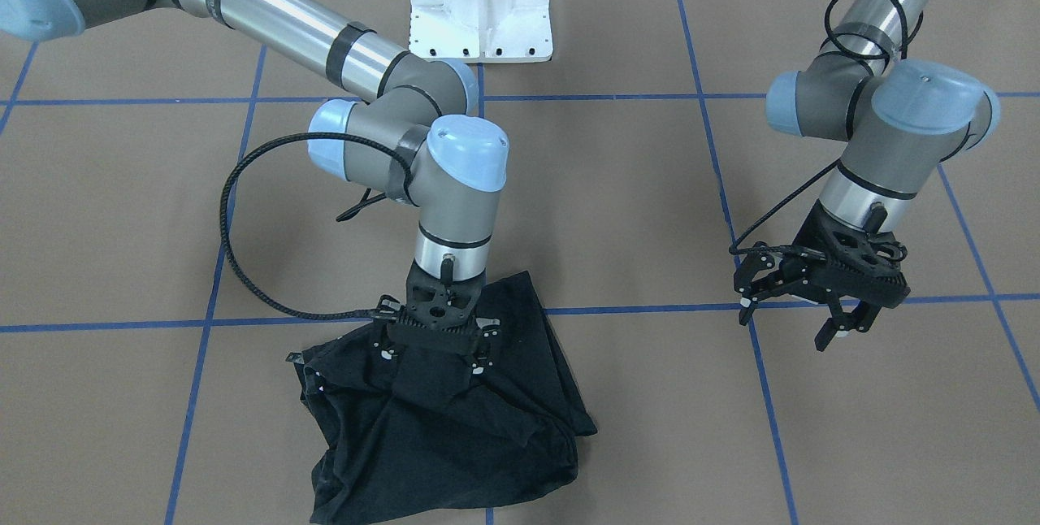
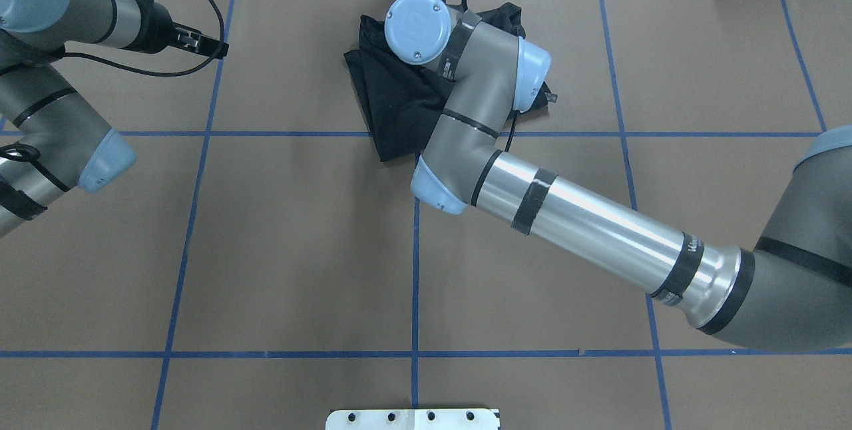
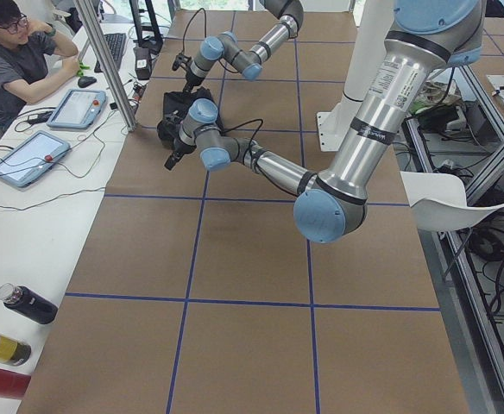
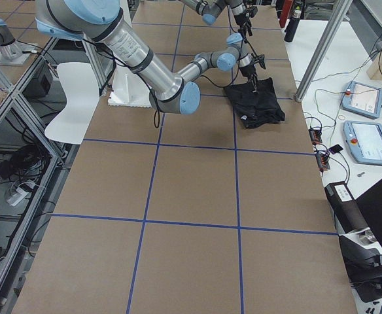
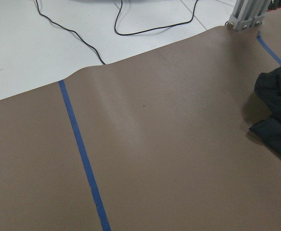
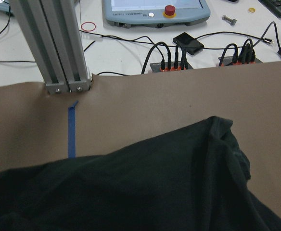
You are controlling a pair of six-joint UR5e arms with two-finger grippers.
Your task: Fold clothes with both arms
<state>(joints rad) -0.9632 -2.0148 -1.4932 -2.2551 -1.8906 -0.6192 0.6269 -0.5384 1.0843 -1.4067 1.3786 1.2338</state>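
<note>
The black T-shirt (image 1: 487,427) lies crumpled near the table's far edge, its print hidden. It also shows in the overhead view (image 2: 393,104), the left wrist view (image 5: 277,110) and the right wrist view (image 6: 155,192). My right gripper (image 1: 439,354) slants down toward the shirt's middle. Its fingertips are open above the cloth, which lies loose on the table. My left gripper (image 1: 784,330) is open and empty, hanging just above the brown table to the shirt's side, well apart from it.
The white mounting block (image 1: 481,5) stands at the robot's side of the table. An aluminium post (image 6: 58,48), control tablets (image 6: 155,12) and cables lie just past the far edge. An operator (image 3: 15,52) sits at the side desk. Blue tape lines (image 1: 731,208) cross the brown table.
</note>
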